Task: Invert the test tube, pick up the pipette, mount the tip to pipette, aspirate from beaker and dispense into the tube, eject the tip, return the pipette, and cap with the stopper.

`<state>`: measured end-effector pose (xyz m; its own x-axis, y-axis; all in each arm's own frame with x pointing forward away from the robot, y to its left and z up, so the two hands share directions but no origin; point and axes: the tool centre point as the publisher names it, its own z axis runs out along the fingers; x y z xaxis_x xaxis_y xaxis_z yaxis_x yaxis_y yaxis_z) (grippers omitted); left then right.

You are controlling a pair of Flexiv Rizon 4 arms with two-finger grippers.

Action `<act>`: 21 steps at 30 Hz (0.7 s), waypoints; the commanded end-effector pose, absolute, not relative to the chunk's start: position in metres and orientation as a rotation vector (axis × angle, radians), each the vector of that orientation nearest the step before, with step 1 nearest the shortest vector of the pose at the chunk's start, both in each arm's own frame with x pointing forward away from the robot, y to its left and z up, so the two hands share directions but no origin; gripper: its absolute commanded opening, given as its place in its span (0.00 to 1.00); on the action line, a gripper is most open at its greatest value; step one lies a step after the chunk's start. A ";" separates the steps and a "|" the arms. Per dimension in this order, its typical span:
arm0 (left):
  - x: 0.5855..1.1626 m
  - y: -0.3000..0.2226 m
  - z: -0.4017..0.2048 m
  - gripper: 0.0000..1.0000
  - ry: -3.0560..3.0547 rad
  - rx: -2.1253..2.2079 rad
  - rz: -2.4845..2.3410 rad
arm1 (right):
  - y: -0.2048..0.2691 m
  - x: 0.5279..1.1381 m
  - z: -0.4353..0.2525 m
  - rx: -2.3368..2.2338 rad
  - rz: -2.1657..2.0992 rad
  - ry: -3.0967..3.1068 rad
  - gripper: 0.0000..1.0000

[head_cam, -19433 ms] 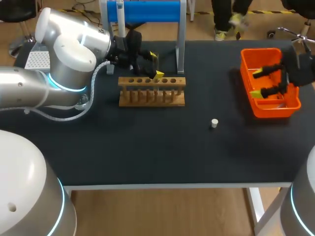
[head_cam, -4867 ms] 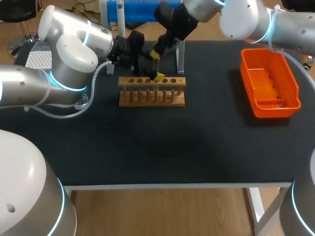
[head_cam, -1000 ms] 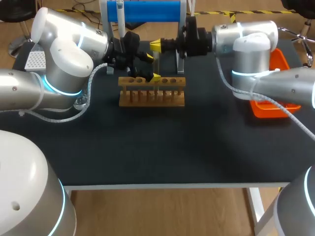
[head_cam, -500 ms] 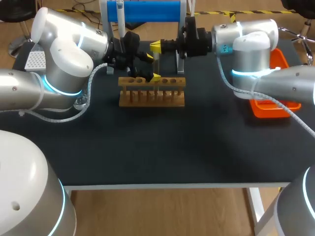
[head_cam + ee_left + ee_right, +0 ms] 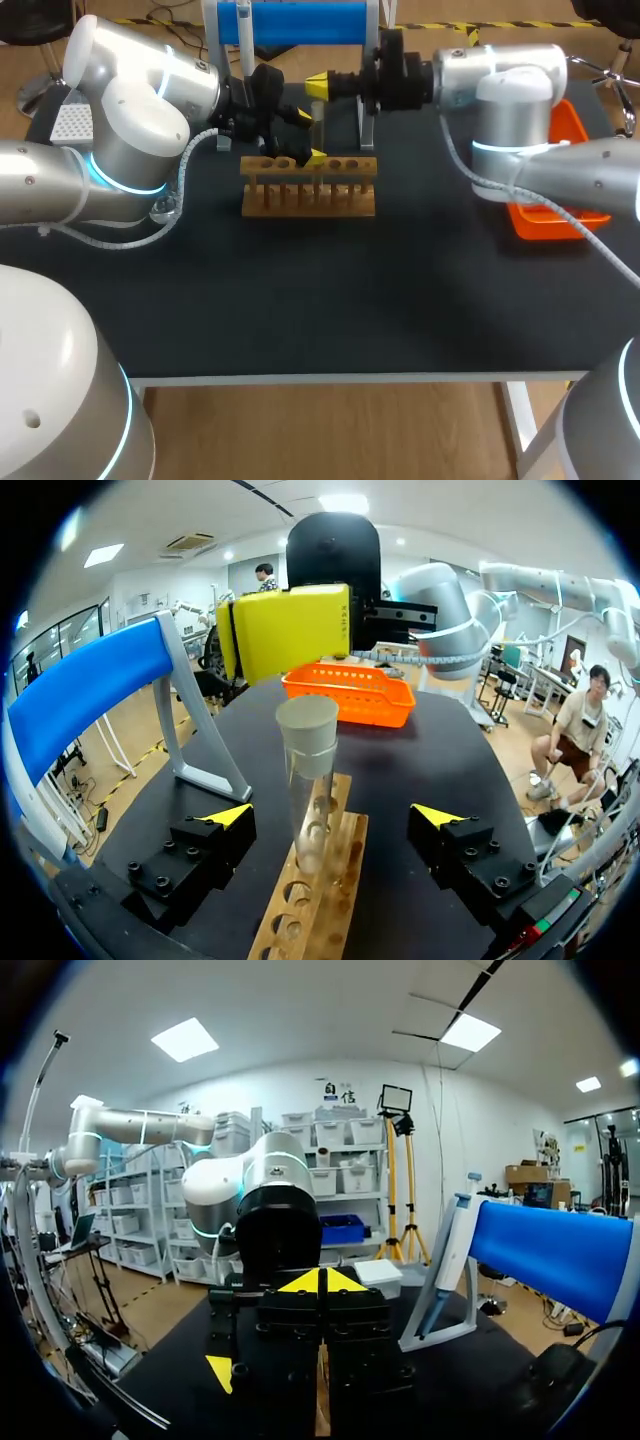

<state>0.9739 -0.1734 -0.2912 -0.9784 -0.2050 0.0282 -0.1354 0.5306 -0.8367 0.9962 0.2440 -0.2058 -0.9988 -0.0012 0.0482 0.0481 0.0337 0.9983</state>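
Observation:
A glass test tube (image 5: 305,800) stands upright in the wooden rack (image 5: 318,900), with a grey stopper (image 5: 307,735) seated in its mouth. My left gripper (image 5: 330,817) is open, one yellow-tipped finger on either side of the tube and clear of it. My right gripper (image 5: 285,635) hangs shut just above the stopper, with a small gap and nothing in it. From above, the tube (image 5: 317,135) stands between the left gripper's (image 5: 311,135) fingers, with the right gripper (image 5: 317,86) behind it. In the right wrist view its own gripper (image 5: 320,1281) shows shut tips. The pipette (image 5: 448,1260) hangs on the blue stand (image 5: 560,1250).
The orange bin (image 5: 572,125) sits at the table's right, partly behind my right arm. A white tip box (image 5: 75,121) and a clear beaker (image 5: 166,208) lie at the left under my left arm. The blue stand (image 5: 300,20) rises right behind the rack (image 5: 308,187).
My right gripper, now shut, has come across from the orange bin to just above the stopper. The left arm and the tube have stayed put.

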 end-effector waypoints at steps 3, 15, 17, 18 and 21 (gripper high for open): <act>0.974 -0.174 -0.291 1.00 2.685 -0.300 -1.455 | 0.229 0.992 -0.193 -0.016 -2.142 -2.325 1.00; 0.974 -0.174 -0.291 1.00 2.685 -0.300 -1.455 | 0.156 0.993 -0.188 -0.069 -2.048 -2.627 1.00; 0.974 -0.174 -0.291 1.00 2.685 -0.300 -1.455 | 0.148 0.996 -0.193 -0.077 -1.998 -2.710 1.00; 0.974 -0.174 -0.291 1.00 2.685 -0.300 -1.455 | 0.145 0.995 -0.196 -0.078 -1.978 -2.730 1.00; 0.974 -0.174 -0.291 1.00 2.685 -0.300 -1.455 | 0.138 0.994 -0.201 -0.070 -1.911 -2.810 1.00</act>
